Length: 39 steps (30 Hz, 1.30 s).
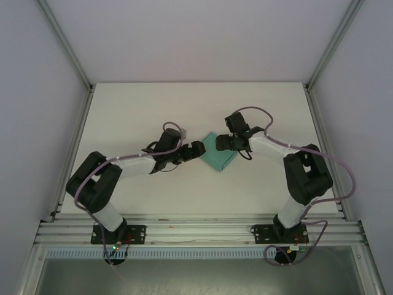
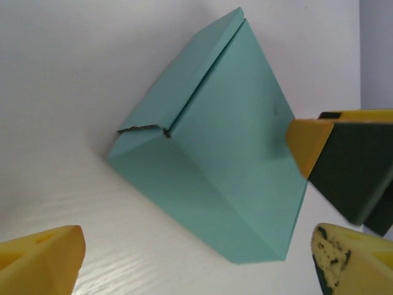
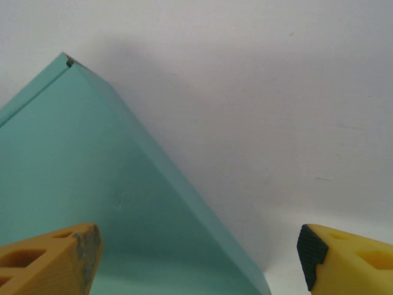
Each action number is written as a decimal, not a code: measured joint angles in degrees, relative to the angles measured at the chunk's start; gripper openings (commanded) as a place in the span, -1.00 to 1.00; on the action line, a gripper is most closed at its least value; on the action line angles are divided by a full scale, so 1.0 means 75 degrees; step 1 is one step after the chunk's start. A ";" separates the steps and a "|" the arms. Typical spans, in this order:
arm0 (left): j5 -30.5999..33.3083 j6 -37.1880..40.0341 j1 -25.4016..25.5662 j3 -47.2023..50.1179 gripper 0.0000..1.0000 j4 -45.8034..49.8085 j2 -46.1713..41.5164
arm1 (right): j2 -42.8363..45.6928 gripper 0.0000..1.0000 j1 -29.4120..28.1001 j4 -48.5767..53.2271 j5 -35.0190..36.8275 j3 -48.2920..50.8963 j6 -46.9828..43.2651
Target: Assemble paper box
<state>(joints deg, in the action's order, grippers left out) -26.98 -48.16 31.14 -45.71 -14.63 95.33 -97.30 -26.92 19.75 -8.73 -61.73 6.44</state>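
Observation:
The paper box [image 1: 222, 155] is a closed teal-green box lying on the white table [image 1: 135, 117], turned diagonally. In the left wrist view the paper box [image 2: 227, 160] shows a top seam and a small torn notch at its left end. My left gripper [image 1: 198, 149] is at the box's left corner, open, and in its own view the left gripper [image 2: 198, 246] has the near corner between its yellow fingertips [image 2: 49, 258] without touching. My right gripper [image 1: 219, 142] hovers over the far edge, open. In the right wrist view the right gripper [image 3: 198, 246] straddles the edge of the paper box [image 3: 80, 203].
Aluminium frame posts [image 1: 67, 55] and pale walls bound the table on the left, right and back. A rail [image 1: 196, 230] carries both arm bases along the near edge. White table surface lies all around the box.

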 measured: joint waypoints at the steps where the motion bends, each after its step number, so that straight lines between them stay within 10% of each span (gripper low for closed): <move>1: -0.0067 -0.0058 0.0000 -0.0090 0.74 -0.0105 0.0181 | -0.0041 0.58 0.0020 -0.0038 -0.0117 0.0000 -0.0003; 31: -0.0227 -0.0612 -0.0105 -0.1623 -0.11 -0.0391 0.2192 | -0.0720 -0.15 0.0469 -0.1437 -0.1958 0.0041 -0.0446; 39: 0.0181 -0.1093 -0.0114 -0.1985 -0.62 -0.0160 0.2343 | -0.0997 -0.35 0.0641 -0.1682 -0.2157 -0.0157 -0.0466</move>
<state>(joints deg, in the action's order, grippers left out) -25.63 -56.36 30.28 -60.60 -15.84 112.90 -104.77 -22.11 7.14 -24.91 -62.92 2.94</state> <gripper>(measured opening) 0.273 0.368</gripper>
